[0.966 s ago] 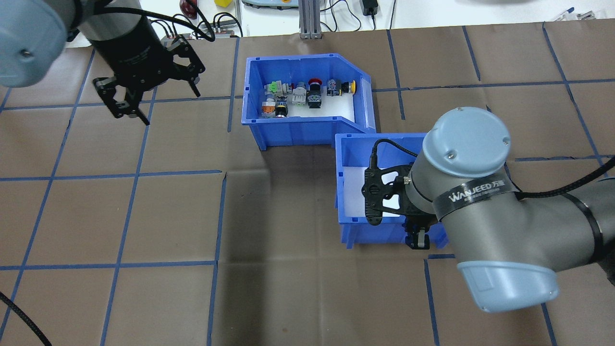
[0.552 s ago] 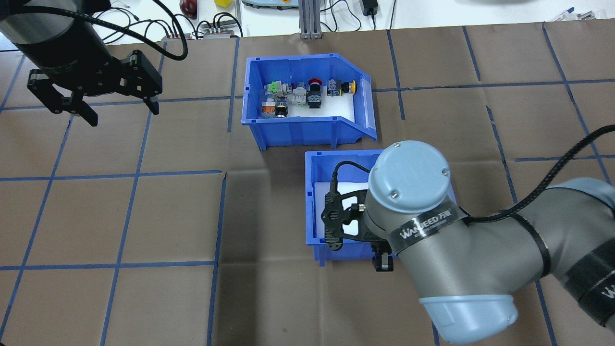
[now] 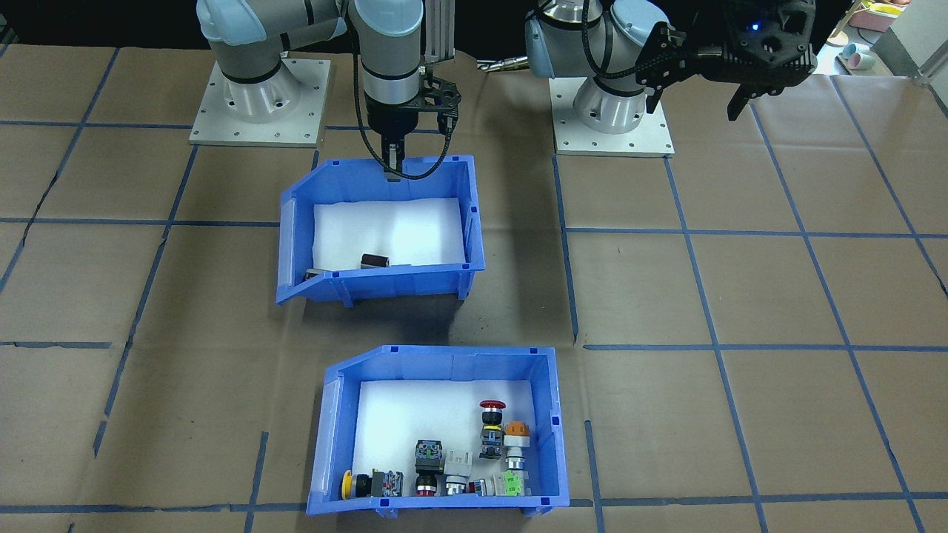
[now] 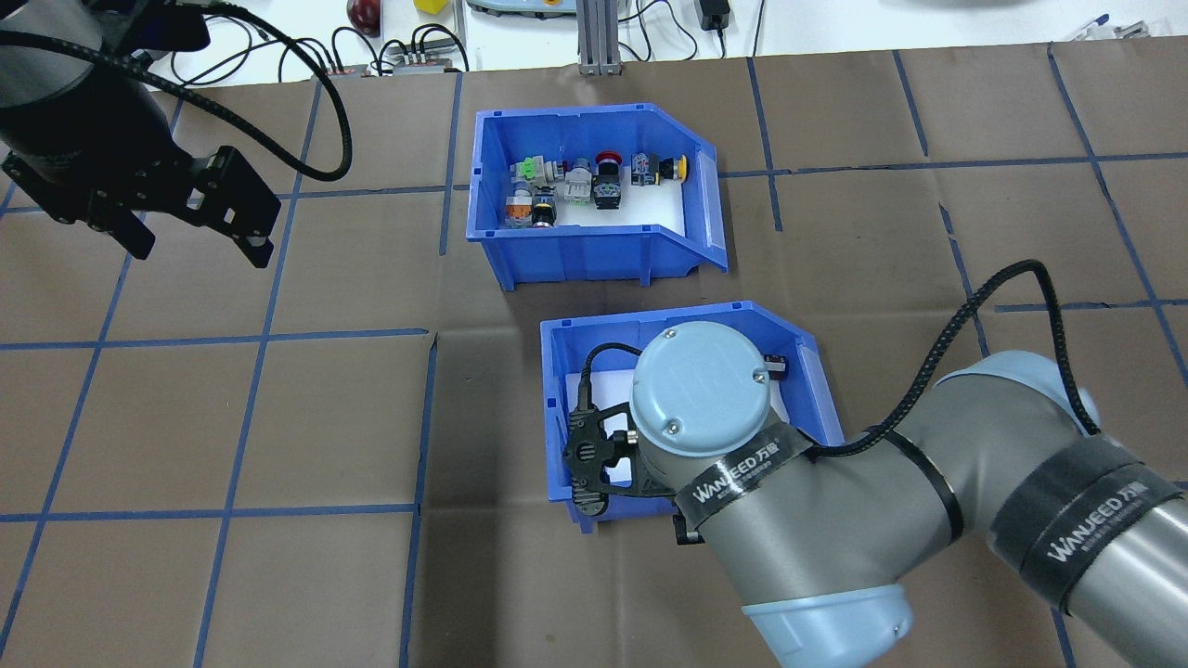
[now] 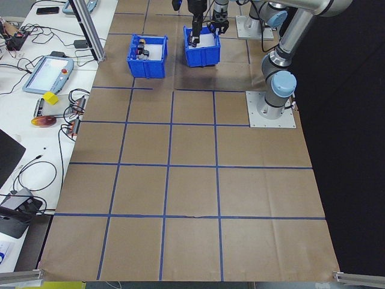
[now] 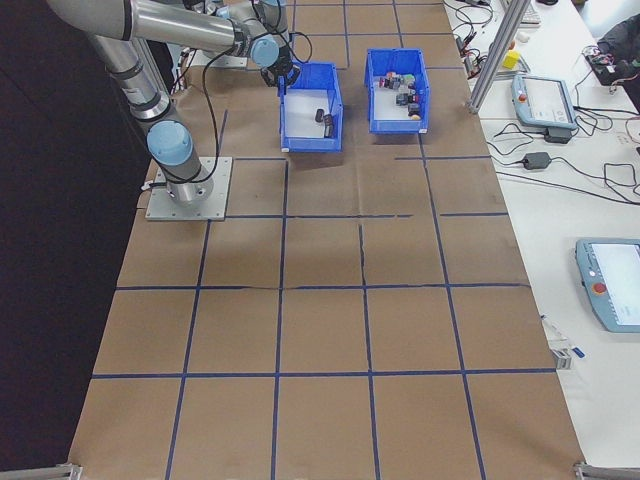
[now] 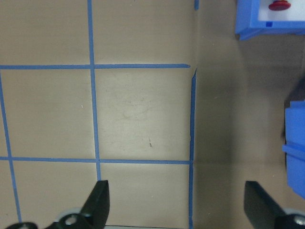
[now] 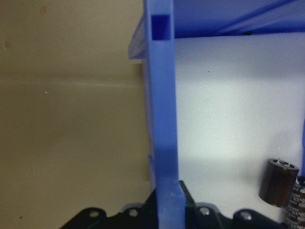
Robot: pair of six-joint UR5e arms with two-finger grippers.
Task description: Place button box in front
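The button box (image 4: 575, 252) is a blue bin with a white liner holding several coloured push-buttons (image 3: 492, 429), and it stands on the far side of the table from me. Nothing grips it. One corner of the button box (image 7: 257, 21) shows in the left wrist view. Closer to my base stands a second blue bin (image 3: 385, 285) holding dark capacitors (image 8: 279, 183). My right gripper (image 3: 392, 169) is shut on this bin's back wall (image 8: 162, 119). My left gripper (image 4: 200, 249) hangs open over bare table to the left, apart from both bins.
Brown paper with a blue tape grid (image 4: 269, 334) covers the table. Cables (image 4: 399, 56) and an aluminium post (image 4: 599, 37) line the far edge. A teach pendant (image 5: 45, 72) lies beyond it. My two arm bases (image 3: 259, 104) stand behind the capacitor bin.
My right arm has dragged the capacitor bin to the left and nearer my base, behind the button box. The open left gripper has drawn back to the left. The button box has stayed put.
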